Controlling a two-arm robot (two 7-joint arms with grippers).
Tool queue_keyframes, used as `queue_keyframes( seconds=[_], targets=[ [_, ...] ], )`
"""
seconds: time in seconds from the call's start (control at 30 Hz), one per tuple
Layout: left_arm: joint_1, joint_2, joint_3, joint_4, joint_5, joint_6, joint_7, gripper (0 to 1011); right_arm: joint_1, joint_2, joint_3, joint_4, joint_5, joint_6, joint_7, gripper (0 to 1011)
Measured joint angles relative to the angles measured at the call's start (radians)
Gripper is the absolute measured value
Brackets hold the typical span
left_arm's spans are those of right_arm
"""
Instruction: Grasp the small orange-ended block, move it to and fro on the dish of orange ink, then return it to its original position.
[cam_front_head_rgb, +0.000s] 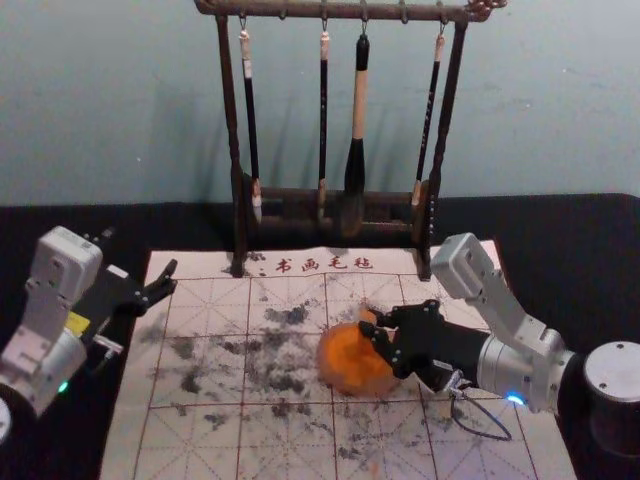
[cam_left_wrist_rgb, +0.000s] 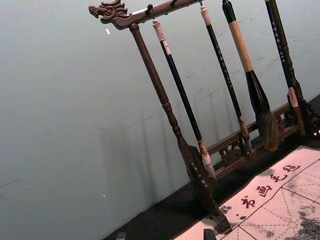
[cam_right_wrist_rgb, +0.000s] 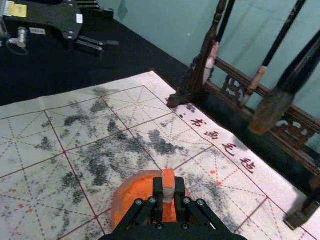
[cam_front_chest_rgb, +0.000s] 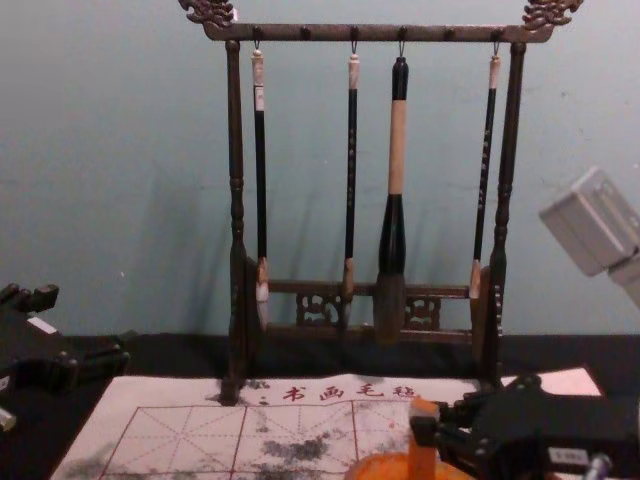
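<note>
My right gripper (cam_front_head_rgb: 372, 336) is over the right part of the orange ink dish (cam_front_head_rgb: 345, 372). In the right wrist view the right gripper (cam_right_wrist_rgb: 169, 197) is shut on the small block (cam_right_wrist_rgb: 168, 185), whose orange end points up, with the dish (cam_right_wrist_rgb: 131, 192) behind and below it. The chest view has the block (cam_front_chest_rgb: 423, 450) upright between the fingers at the dish (cam_front_chest_rgb: 380, 467); whether its lower end touches the ink I cannot tell. My left gripper (cam_front_head_rgb: 168, 284) is parked open at the left, beside the mat's edge.
A wooden rack (cam_front_head_rgb: 236, 150) with several hanging brushes stands behind, its feet at the mat's back edge. The ink-stained calligraphy mat (cam_front_head_rgb: 200, 375) lies under the dish on a black-covered table (cam_front_head_rgb: 590, 240). A wall rises behind the rack.
</note>
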Motion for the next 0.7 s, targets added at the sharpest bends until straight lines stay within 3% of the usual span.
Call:
queue_keyframes(
  seconds=[0.7],
  targets=[
    [0.000, 0.000, 0.000, 0.000, 0.000, 0.000, 0.000, 1001, -0.055, 0.051, 0.035, -0.058, 0.016, 0.016, 0.001, 82]
  ],
)
